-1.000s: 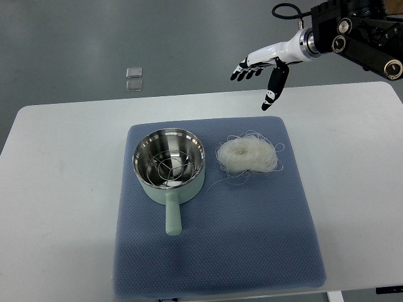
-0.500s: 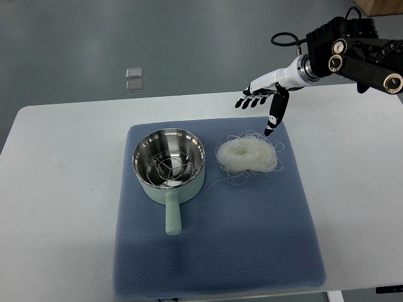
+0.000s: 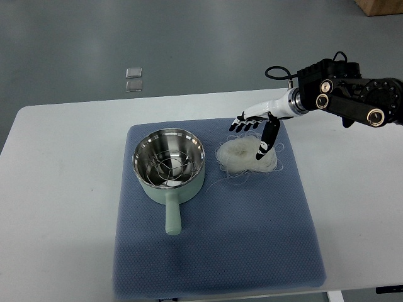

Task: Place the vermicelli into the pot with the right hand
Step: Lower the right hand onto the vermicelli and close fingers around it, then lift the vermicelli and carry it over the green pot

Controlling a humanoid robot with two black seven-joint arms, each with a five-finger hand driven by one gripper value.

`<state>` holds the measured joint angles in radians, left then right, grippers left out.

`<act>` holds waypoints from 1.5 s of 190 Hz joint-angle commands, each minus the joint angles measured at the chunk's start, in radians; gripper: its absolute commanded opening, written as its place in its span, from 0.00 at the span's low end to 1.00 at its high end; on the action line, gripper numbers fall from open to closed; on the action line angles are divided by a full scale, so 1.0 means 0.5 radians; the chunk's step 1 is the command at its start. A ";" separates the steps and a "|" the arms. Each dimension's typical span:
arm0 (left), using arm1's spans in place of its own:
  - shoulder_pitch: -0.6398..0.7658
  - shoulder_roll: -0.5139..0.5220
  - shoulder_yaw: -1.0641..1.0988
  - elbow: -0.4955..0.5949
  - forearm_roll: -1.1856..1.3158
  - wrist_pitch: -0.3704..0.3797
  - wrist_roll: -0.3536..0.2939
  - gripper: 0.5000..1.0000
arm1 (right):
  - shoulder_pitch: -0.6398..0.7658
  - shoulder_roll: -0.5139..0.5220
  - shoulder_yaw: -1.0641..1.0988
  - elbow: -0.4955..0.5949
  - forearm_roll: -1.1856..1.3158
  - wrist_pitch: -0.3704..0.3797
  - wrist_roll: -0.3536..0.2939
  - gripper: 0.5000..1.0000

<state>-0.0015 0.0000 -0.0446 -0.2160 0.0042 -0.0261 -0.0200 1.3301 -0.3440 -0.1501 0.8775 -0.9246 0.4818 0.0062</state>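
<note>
Vermicelli [image 3: 244, 156], white tangled nest, loose strands

**Steel, cloth and gloss**

The pot [image 3: 169, 165] has a shiny bare-metal inside and a matt pale-green shell. The mat [image 3: 214, 251] is blue cloth, finely dimpled. The vermicelli [image 3: 242, 157] is a translucent white, wiry tangle. The right hand [image 3: 255, 126] is glossy white plastic with black fingertips. The bench [image 3: 63, 189] is smooth matt white.

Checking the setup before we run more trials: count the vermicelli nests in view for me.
1. The single vermicelli nest lies on the blue mat, right of the pot, with the right hand open just above it. The pot holds only a wire rack.
</note>
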 commanded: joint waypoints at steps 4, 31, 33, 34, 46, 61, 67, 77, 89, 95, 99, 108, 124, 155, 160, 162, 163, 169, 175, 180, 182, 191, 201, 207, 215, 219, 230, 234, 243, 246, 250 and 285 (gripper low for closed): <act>0.000 0.000 -0.003 -0.001 0.001 0.000 0.000 1.00 | -0.037 0.010 -0.004 0.000 -0.010 -0.037 0.009 0.86; 0.000 0.000 -0.003 -0.001 0.001 0.003 0.000 1.00 | -0.092 0.034 -0.004 -0.003 -0.016 -0.101 0.070 0.85; 0.000 0.000 0.000 -0.001 0.001 0.003 0.000 1.00 | -0.095 0.044 -0.004 -0.003 -0.019 -0.108 0.076 0.85; 0.000 0.000 0.000 -0.001 0.001 0.003 0.000 1.00 | -0.095 0.044 -0.004 -0.003 -0.019 -0.108 0.076 0.85; 0.000 0.000 0.000 -0.001 0.001 0.003 0.000 1.00 | -0.111 0.068 -0.007 -0.009 -0.034 -0.144 0.101 0.84; 0.000 0.000 -0.003 -0.001 -0.002 0.003 0.000 1.00 | -0.141 0.077 -0.007 -0.022 -0.047 -0.184 0.104 0.83; 0.000 0.000 0.000 -0.001 0.001 0.003 0.000 1.00 | -0.151 0.084 -0.007 -0.025 -0.050 -0.206 0.104 0.81; 0.000 0.000 0.000 -0.001 0.001 0.003 0.000 1.00 | -0.166 0.084 -0.010 -0.028 -0.050 -0.227 0.104 0.79; 0.000 0.000 0.000 -0.001 0.001 0.003 0.000 1.00 | -0.184 0.084 -0.010 -0.031 -0.053 -0.246 0.104 0.74; 0.000 0.000 -0.003 -0.001 -0.002 0.003 0.000 1.00 | -0.194 0.087 -0.010 -0.037 -0.056 -0.255 0.104 0.73; 0.000 0.000 0.000 -0.001 -0.002 0.003 0.000 1.00 | -0.200 0.087 -0.010 -0.046 -0.065 -0.264 0.107 0.73; 0.000 0.000 0.000 -0.001 0.001 0.003 0.000 1.00 | -0.218 0.090 -0.013 -0.071 -0.090 -0.279 0.113 0.70; 0.000 0.000 -0.003 0.003 0.001 0.003 0.000 1.00 | -0.255 0.108 -0.016 -0.107 -0.151 -0.307 0.132 0.57; 0.000 0.000 0.000 0.003 -0.002 0.003 0.000 1.00 | -0.283 0.111 -0.016 -0.114 -0.200 -0.350 0.138 0.12; 0.000 0.000 0.000 0.003 -0.002 0.003 0.000 1.00 | -0.283 0.111 -0.016 -0.114 -0.200 -0.353 0.144 0.00; 0.000 0.000 0.000 0.003 -0.002 0.003 0.000 1.00 | -0.283 0.111 -0.016 -0.114 -0.200 -0.353 0.144 0.00; 0.000 0.000 0.000 0.003 -0.002 0.003 0.000 1.00 | -0.283 0.111 -0.016 -0.114 -0.200 -0.353 0.144 0.00; 0.000 0.000 0.000 0.003 -0.002 0.003 0.000 1.00 | -0.276 0.111 -0.016 -0.114 -0.200 -0.353 0.147 0.00; 0.000 0.000 0.000 0.003 -0.002 0.003 0.000 1.00 | -0.267 0.108 -0.016 -0.114 -0.200 -0.353 0.144 0.00; 0.000 0.000 0.000 0.003 -0.002 0.003 0.000 1.00 | -0.261 0.108 -0.016 -0.114 -0.200 -0.353 0.144 0.00; 0.000 0.000 0.000 0.003 -0.002 0.003 0.000 1.00 | -0.258 0.105 -0.016 -0.114 -0.200 -0.353 0.147 0.00; 0.000 0.000 0.000 0.003 -0.002 0.003 0.000 1.00 | -0.243 0.081 -0.010 -0.107 -0.197 -0.341 0.144 0.00; 0.000 0.000 0.000 0.003 -0.002 0.003 0.000 1.00 | -0.178 0.065 -0.007 -0.101 -0.185 -0.316 0.147 0.00; 0.000 0.000 0.000 0.003 -0.002 0.003 0.000 1.00 | -0.129 0.044 -0.004 -0.089 -0.173 -0.307 0.150 0.00; 0.000 0.000 0.000 0.003 -0.002 0.003 0.000 1.00 | -0.077 0.013 0.000 -0.077 -0.166 -0.283 0.153 0.00; 0.000 0.000 0.000 0.003 -0.002 0.003 0.000 1.00 | -0.053 0.004 0.000 -0.068 -0.166 -0.273 0.156 0.00; 0.000 0.000 0.000 0.003 -0.002 0.003 0.000 1.00 | 0.021 -0.027 0.000 -0.034 -0.163 -0.240 0.165 0.00; 0.000 0.000 0.000 0.003 -0.002 0.003 0.000 1.00 | 0.064 -0.042 0.000 -0.012 -0.160 -0.224 0.169 0.00; 0.000 0.000 0.000 0.003 -0.002 0.003 0.000 1.00 | 0.150 -0.088 0.003 0.034 -0.157 -0.190 0.178 0.00; 0.000 0.000 -0.003 0.003 -0.002 0.003 0.000 1.00 | 0.193 -0.107 0.003 0.058 -0.154 -0.175 0.181 0.00; 0.000 0.000 -0.003 0.003 -0.002 0.003 0.000 1.00 | 0.227 -0.131 0.003 0.083 -0.151 -0.154 0.181 0.00; 0.000 0.000 -0.003 0.003 -0.002 0.003 0.000 1.00 | 0.638 -0.297 0.003 0.242 0.036 -0.010 0.181 0.00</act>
<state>-0.0015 0.0000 -0.0458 -0.2147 0.0030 -0.0246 -0.0200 1.5452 -0.4470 -0.1488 0.9577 -0.9566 0.4333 0.0965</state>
